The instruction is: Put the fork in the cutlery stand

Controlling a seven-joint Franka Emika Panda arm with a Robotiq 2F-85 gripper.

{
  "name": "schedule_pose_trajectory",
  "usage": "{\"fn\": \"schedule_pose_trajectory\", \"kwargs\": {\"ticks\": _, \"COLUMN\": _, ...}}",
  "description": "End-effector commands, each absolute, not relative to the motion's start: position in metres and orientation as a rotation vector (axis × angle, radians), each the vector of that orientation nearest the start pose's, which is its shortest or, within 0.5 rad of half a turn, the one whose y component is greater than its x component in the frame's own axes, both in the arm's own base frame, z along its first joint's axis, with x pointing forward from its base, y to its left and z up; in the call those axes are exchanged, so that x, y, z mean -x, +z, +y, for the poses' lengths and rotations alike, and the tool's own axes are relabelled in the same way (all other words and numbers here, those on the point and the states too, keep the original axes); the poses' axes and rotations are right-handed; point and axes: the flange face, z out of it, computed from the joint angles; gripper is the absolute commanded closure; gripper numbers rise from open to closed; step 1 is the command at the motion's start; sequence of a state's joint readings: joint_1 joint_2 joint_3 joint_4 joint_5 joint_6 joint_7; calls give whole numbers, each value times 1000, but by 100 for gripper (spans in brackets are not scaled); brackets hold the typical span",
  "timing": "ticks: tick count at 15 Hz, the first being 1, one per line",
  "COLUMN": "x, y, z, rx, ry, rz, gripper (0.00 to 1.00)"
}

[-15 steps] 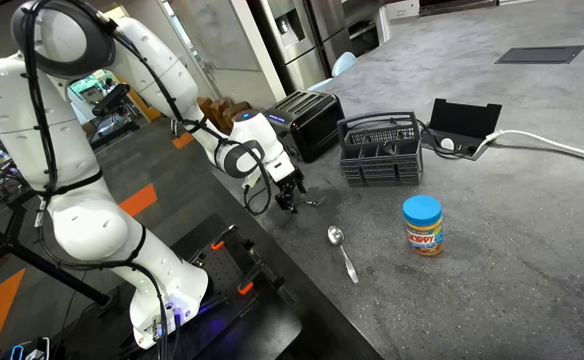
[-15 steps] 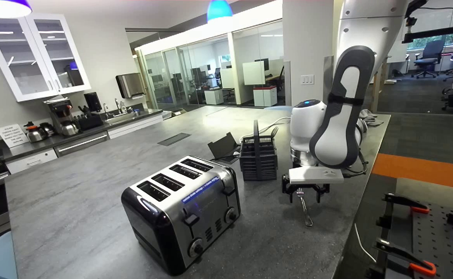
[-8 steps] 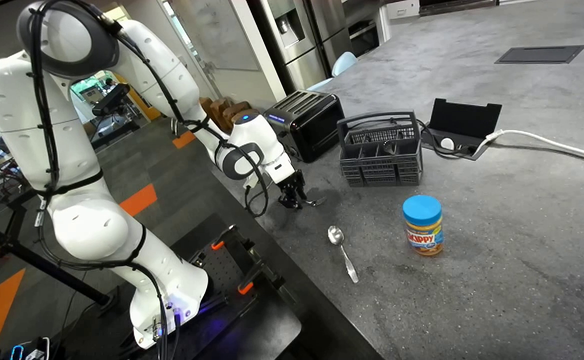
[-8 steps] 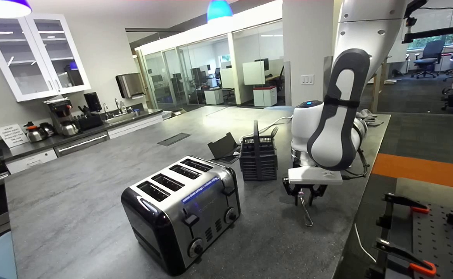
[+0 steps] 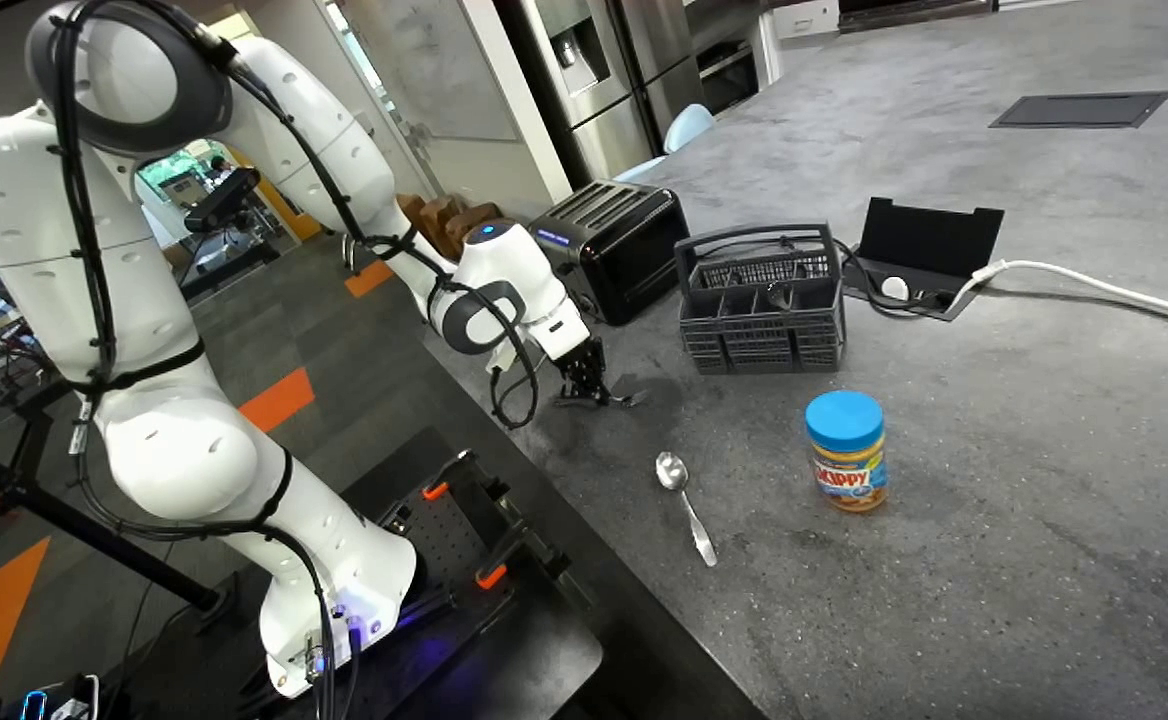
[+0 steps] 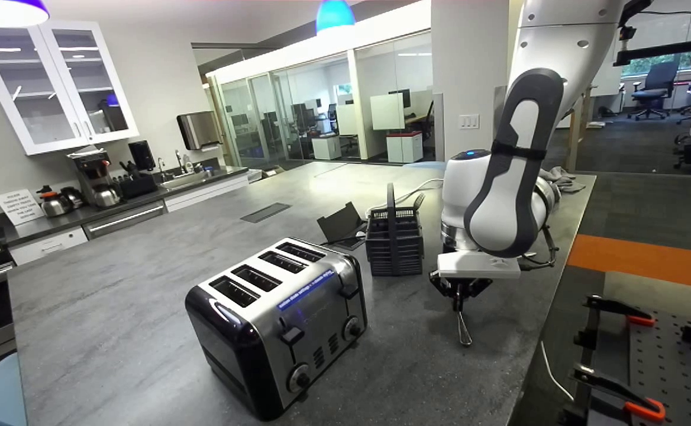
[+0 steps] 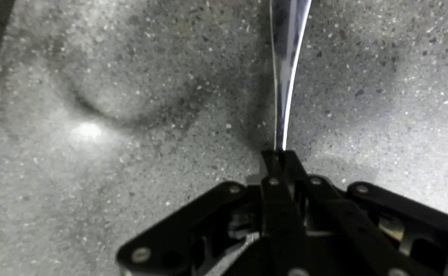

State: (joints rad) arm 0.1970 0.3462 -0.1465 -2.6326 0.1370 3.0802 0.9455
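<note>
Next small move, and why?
Probably a short lift straight up. In the wrist view the gripper looks shut on the handle of the fork, which in both exterior views appears down at the countertop. The cutlery stand sits apart with raised walls, so the fork would likely need height before any sideways travel.

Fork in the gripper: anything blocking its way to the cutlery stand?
Nothing visible stands between the fork, pinched in the gripper, and the cutlery stand. Only the stand's raised handle might need avoiding when lowering it in.
</note>
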Motion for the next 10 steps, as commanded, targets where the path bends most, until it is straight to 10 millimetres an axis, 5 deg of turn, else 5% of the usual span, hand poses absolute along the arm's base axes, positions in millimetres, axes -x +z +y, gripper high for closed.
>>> {"fn": "schedule_pose_trajectory", "kwargs": {"ticks": 1, "x": -425, "y": 173, "z": 6, "rx": 2736, "ry": -236, "rz": 1444, "gripper": 98}}
{"fn": "schedule_pose_trajectory", "kwargs": {"ticks": 10, "x": -466, "y": 264, "z": -39, "rx": 2906, "ry": -519, "rz": 1222, "gripper": 98}}
